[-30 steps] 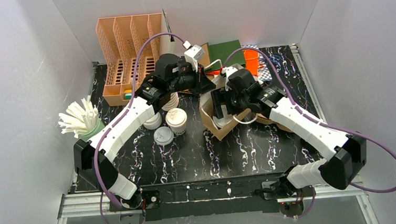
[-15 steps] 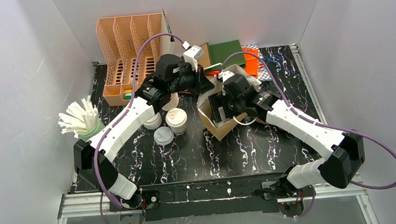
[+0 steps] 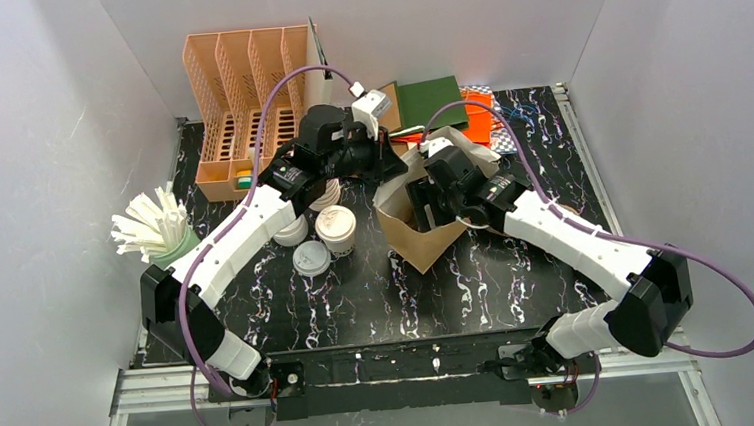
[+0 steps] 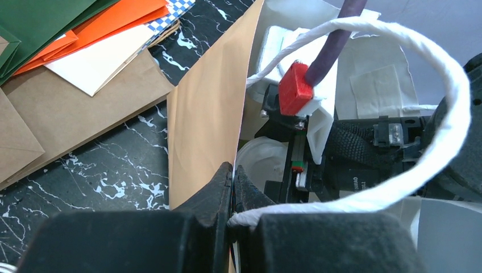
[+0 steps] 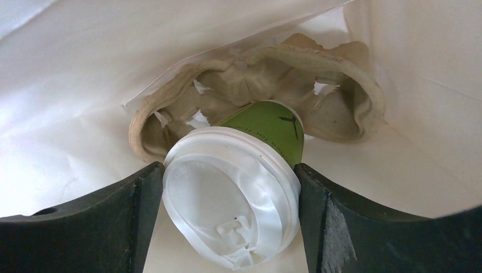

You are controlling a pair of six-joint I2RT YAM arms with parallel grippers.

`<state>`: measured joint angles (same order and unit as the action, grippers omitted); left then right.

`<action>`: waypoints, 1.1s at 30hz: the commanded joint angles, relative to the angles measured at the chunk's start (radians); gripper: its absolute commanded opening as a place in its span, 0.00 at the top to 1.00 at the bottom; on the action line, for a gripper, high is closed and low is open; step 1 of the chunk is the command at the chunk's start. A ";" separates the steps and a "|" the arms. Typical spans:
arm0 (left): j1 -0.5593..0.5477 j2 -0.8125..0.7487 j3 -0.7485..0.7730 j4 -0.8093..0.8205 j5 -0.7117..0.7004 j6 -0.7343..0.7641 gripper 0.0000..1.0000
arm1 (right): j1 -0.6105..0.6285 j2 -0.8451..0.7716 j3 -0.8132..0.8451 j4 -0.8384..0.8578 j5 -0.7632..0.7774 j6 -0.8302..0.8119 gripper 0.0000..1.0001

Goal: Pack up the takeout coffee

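Observation:
In the right wrist view a green takeout coffee (image 5: 267,128) with a white sip lid (image 5: 216,187) lies tilted inside the bag, leaning on a brown pulp carrier (image 5: 341,108). My right gripper (image 5: 229,199) straddles the lid, with both fingers touching its rim. From above, the right gripper (image 3: 423,205) is down in the brown paper bag (image 3: 420,245). My left gripper (image 4: 233,176) is shut on the bag's rim where the white twisted handle (image 4: 432,142) comes out, and holds the bag wall (image 4: 204,114) up. Another capped cup (image 3: 336,226) stands left of the bag.
A stack of lidless cups (image 3: 324,192) and loose lids (image 3: 311,259) sit under the left arm. A cup of white straws (image 3: 159,228) stands at the left edge, an orange rack (image 3: 244,92) at the back left. Green and orange folders (image 3: 446,103) lie behind the bag.
My right gripper has gone deeper into the bag, slightly toward the front right, and its fingers have narrowed onto the cup's lid. The bag's mouth has shifted with it. The left gripper stays put.

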<state>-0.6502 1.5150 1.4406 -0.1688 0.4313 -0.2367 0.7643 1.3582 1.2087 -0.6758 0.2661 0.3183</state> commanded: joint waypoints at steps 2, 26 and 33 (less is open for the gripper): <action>-0.010 -0.037 0.026 -0.041 0.013 0.054 1.00 | -0.002 -0.065 0.045 -0.015 0.039 0.004 0.26; -0.209 -0.009 0.186 -0.268 -0.253 0.388 1.00 | -0.224 -0.152 -0.105 0.283 -0.082 0.226 0.47; -0.203 -0.022 0.092 -0.239 -0.318 0.073 0.99 | -0.229 -0.016 -0.013 0.257 -0.202 0.170 0.51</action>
<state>-0.8528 1.5303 1.5734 -0.3977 0.1543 0.0502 0.5480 1.2846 1.1221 -0.4397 0.1314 0.5072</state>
